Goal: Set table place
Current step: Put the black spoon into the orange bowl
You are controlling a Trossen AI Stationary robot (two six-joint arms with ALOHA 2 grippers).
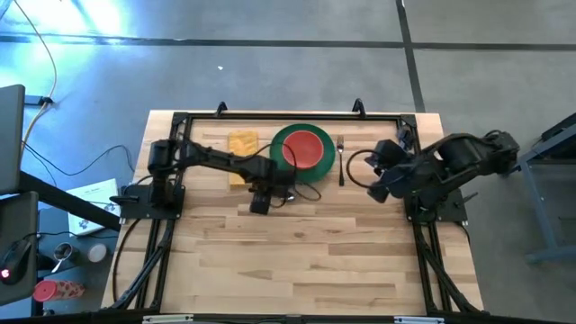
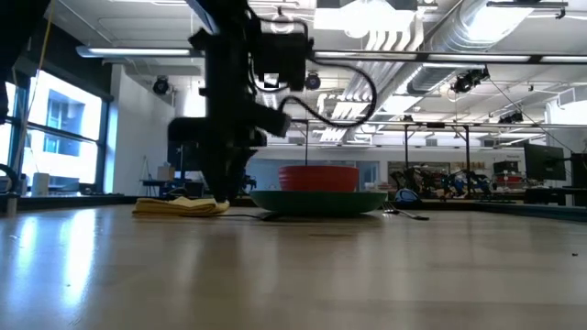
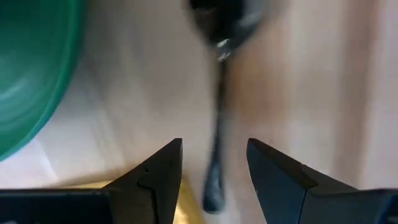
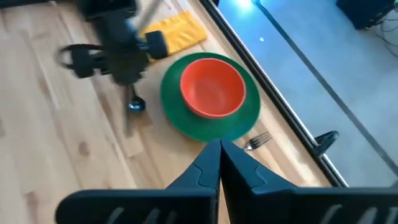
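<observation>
In front of the green plate (image 1: 304, 149), the spoon (image 3: 219, 93) lies flat on the table (image 1: 306, 261), prob. about to be picked up. Red bowl (image 4: 212, 87) sits on plate, fork (image 1: 341, 158) opposite napkin. Left gripper (image 3: 214, 168) hovers w/ fingers parted astride spoon handle, gripping nothing. Right gripper (image 4: 219, 163) waits beyond fork, fingers pressed together, empty.

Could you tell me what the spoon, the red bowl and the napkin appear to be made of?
The spoon looks like dark polished metal: its bowl shows bright glints. The red bowl looks like smooth plastic or glazed ceramic, evenly coloured with a soft sheen; which one is unclear. The napkin looks like yellow cloth, matte and folded flat.
</observation>
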